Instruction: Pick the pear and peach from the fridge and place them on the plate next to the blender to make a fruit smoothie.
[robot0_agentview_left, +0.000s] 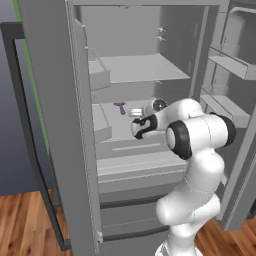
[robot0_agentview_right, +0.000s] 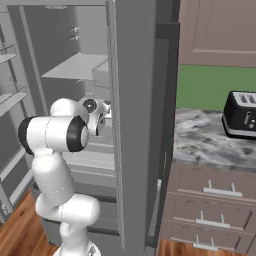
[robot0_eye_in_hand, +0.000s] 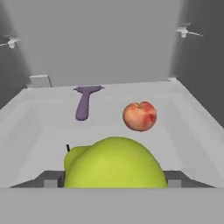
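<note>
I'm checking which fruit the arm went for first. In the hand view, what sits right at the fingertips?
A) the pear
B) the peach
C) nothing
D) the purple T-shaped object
A: the pear fills the bottom of the hand view right at the gripper, while the peach and the purple object lie farther back on the fridge shelf.

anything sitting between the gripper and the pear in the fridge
Nothing visible. In the hand view the pear sits right at the gripper, with the peach and the purple object farther back on the fridge shelf.
</note>
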